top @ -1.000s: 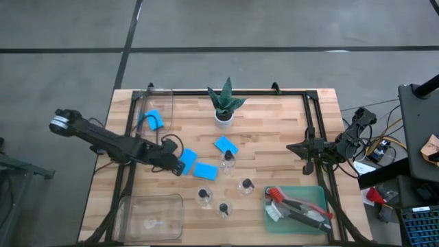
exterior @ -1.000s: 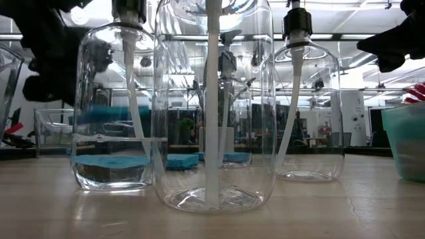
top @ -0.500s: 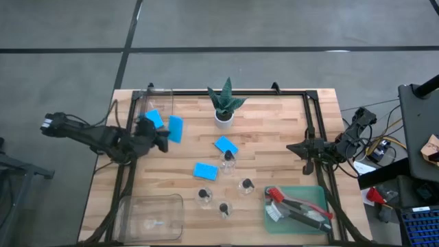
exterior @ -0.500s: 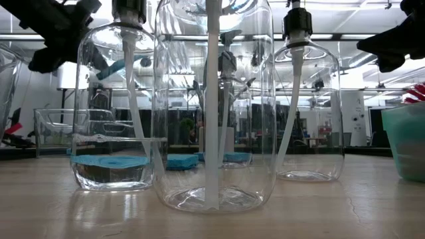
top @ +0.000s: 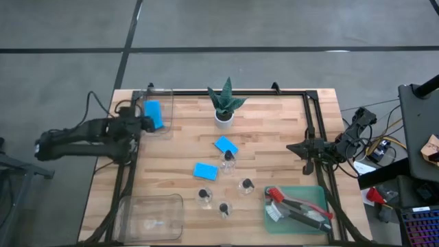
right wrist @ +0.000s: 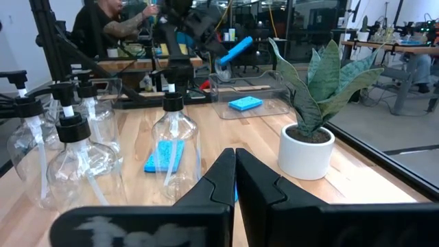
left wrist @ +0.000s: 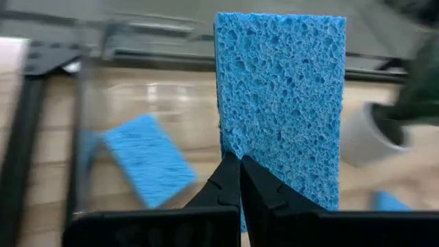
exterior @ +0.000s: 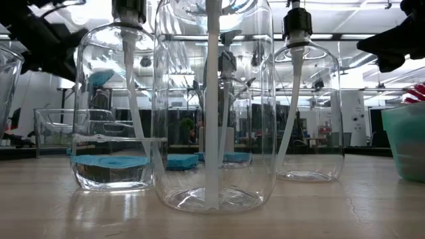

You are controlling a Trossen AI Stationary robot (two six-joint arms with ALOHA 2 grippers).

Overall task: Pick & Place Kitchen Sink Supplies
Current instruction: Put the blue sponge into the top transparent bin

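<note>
I am holding the left gripper [top: 145,122] over the clear bin [top: 167,103] at the table's far left corner, its fingers pinched tight on the edge of a blue sponge [left wrist: 281,103]. I am keeping that sponge upright and above the bin's open top so that, in my judgement, a simple release will drop it in beside the sponge already lying inside [left wrist: 145,159]. Pinching it by one edge leaves most of its face clear of the fingers, which should let it fall freely.

Moving right, two more sponges are lying flat mid-table: one [top: 205,171] nearer the front, the other [top: 226,145] just in front of the potted plant [top: 224,104], which is standing at the far edge and is not mine to move. The four small pump bottles [top: 246,185] are standing clustered just beside those sponges toward the front, still waiting their turn. A second clear bin [top: 152,216] is sitting at the front left corner.

At the front right corner the brushes [top: 296,208] are lying together in the green tray [top: 319,195].

I am parking the right gripper [top: 304,149] at the right edge, fingers closed on nothing, clear of the work.
</note>
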